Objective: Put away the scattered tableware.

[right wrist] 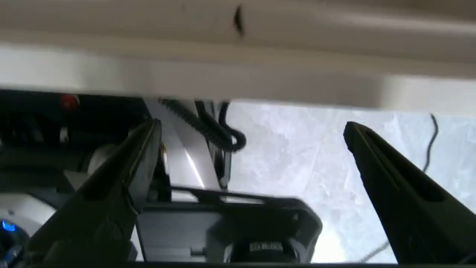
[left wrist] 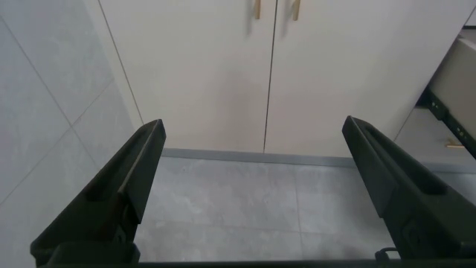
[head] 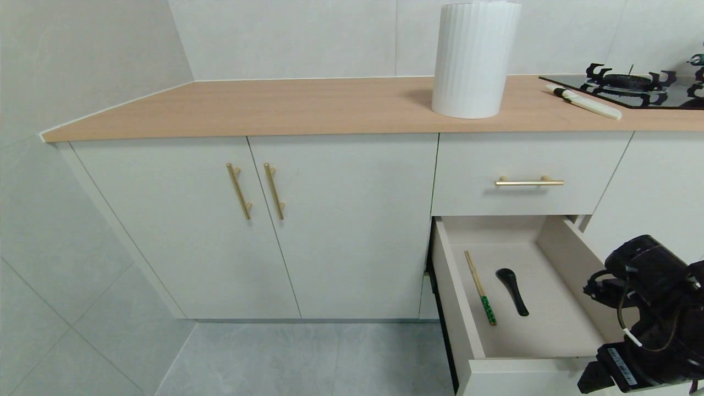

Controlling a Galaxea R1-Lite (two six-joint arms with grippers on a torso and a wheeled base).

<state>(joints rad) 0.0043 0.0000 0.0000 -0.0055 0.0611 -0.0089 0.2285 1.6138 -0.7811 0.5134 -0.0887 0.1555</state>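
Chopsticks [head: 480, 287]: wooden pair, green patterned ends toward the front, lying together lengthwise in the open drawer [head: 448, 286], left of the right gripper [right wrist: 253, 134]. Black spoon [head: 512, 290]: flat, bowl rearward, just beside the chopsticks, nearer the gripper. Pale knife [head: 586, 102]: on the counter [head: 275, 107], well above the gripper.

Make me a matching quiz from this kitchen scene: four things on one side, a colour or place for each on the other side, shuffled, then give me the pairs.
Column one:
1 chopsticks
2 spoon
3 ribbed canister
4 cream utensil

Column two:
A upright on the countertop
B black all over, in the open drawer
C lying at the edge of the hob
D wooden with green ends, in the open drawer

Pairs: 1-D, 2-B, 3-A, 4-C.
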